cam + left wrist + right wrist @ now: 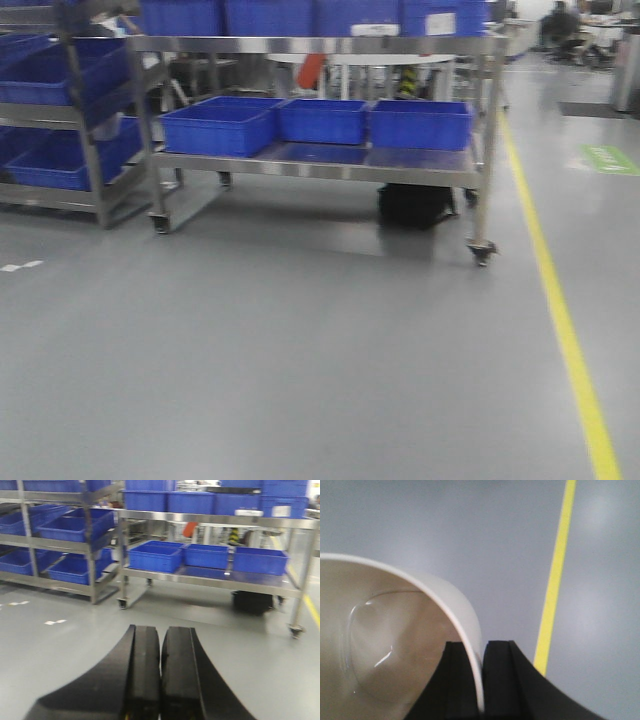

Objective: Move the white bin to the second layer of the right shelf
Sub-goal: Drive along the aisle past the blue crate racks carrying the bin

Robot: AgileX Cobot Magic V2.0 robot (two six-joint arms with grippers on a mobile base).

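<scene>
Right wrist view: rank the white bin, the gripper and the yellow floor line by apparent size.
Largest: white bin.
Then right gripper, clamped on its wall.
Smallest: yellow floor line, a thin strip.
Nearness to the camera inflates the first two.

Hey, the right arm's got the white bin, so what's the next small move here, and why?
Probably roll the base forward toward the steel racks. The right end effector pinches the wall of the white bin above bare floor. The left end effector is shut and empty. The racks stand well ahead, out of reach. The target level isn't discernible yet.
</scene>
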